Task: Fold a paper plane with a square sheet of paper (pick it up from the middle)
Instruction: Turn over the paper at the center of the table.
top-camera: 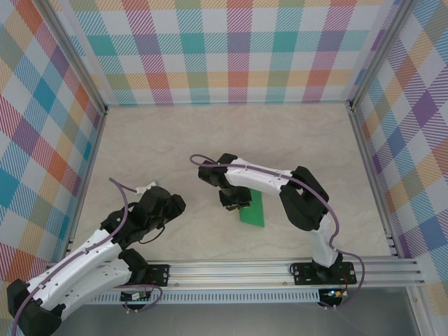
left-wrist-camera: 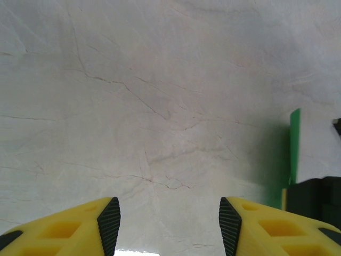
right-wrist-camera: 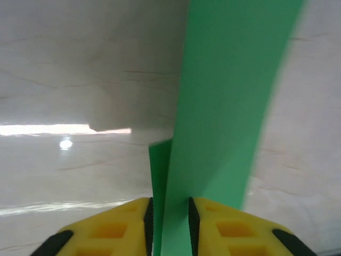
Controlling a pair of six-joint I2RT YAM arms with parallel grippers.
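The square sheet of paper (top-camera: 253, 210) is a folded bright green strip on the table, right of centre. In the right wrist view the paper (right-wrist-camera: 229, 96) rises as two layers spread in a narrow V. My right gripper (top-camera: 236, 201) sits at its left edge. The right gripper (right-wrist-camera: 170, 224) has its jaws slightly parted, open, with both paper layers standing between the pads and brushing them. My left gripper (top-camera: 171, 203) hovers to the left of the paper. The left gripper (left-wrist-camera: 169, 224) is open with bare table between its fingers. The paper's edge (left-wrist-camera: 294, 144) shows at the right.
The table (top-camera: 175, 140) is pale marble-patterned, walled by checked panels on three sides. A metal rail (top-camera: 245, 269) with both arm bases runs along the near edge. The right arm's dark body (left-wrist-camera: 314, 197) shows at the right of the left wrist view.
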